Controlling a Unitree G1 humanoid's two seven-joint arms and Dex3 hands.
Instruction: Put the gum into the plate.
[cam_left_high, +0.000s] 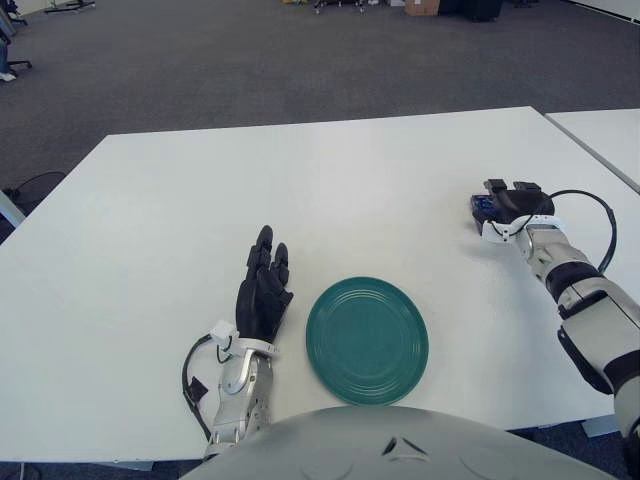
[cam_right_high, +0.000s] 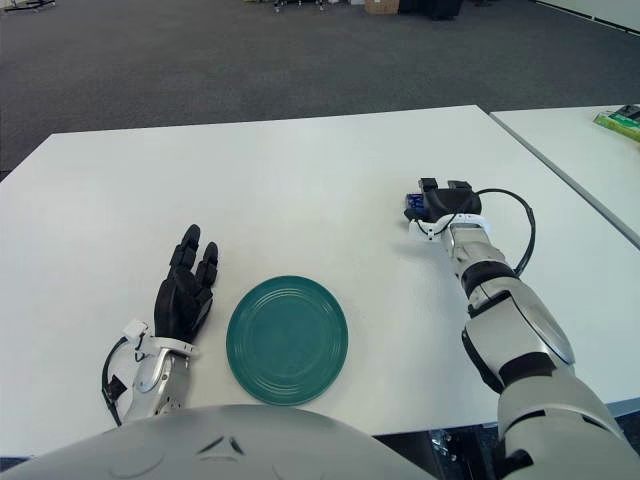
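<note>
We see the right robot hand (cam_left_high: 510, 200) far out on the smooth white desk (cam_left_high: 300, 190), black fingers curled over a small blue gum pack (cam_left_high: 481, 208), well apart from the round ridged green plate (cam_left_high: 367, 340). Left robot hand (cam_left_high: 263, 288) shows just left of the plate, fingers straight and spread, holding nothing.

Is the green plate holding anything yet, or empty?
Empty: the plate shows only bare green rings. The blue gum is far right, under the right hand.
</note>
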